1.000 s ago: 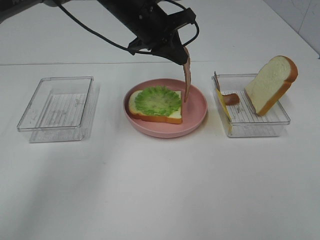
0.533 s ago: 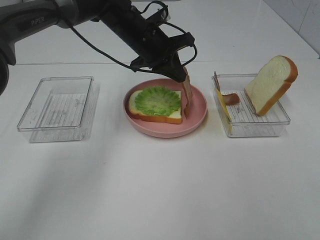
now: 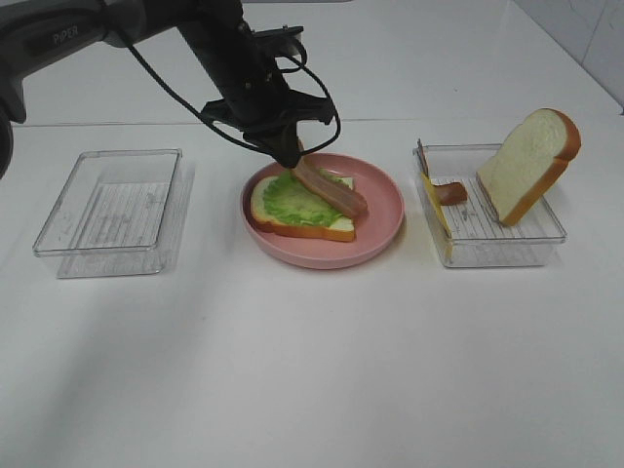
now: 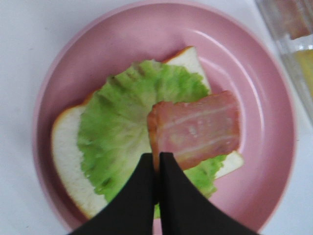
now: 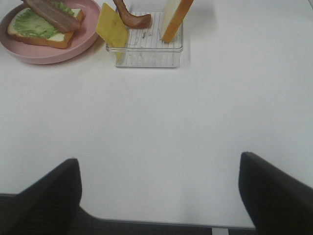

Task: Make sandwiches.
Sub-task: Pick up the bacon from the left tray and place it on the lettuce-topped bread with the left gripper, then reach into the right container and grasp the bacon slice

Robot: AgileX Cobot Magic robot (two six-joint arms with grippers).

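Observation:
The sandwich in the making sits on a round pink plate (image 3: 382, 226): a white bread slice (image 3: 302, 226) with green lettuce (image 3: 292, 203) on it. My left gripper (image 3: 292, 160) is shut on one end of a reddish-brown bacon strip (image 3: 333, 191), which lies slanted across the lettuce. In the left wrist view the closed fingers (image 4: 168, 196) pinch the bacon (image 4: 198, 128) over the lettuce (image 4: 115, 129). My right gripper (image 5: 159, 196) is open and empty above bare table, far from the food and out of the high view.
A clear tray (image 3: 507, 244) to the right of the plate holds a leaning bread slice (image 3: 528, 163), a yellow cheese slice (image 3: 436, 207) and another bacon strip (image 3: 450, 192). An empty clear tray (image 3: 112, 210) stands on the left.
My left gripper has moved left and down. The bacon strip that hung upright at the plate's right side now lies across the lettuce.

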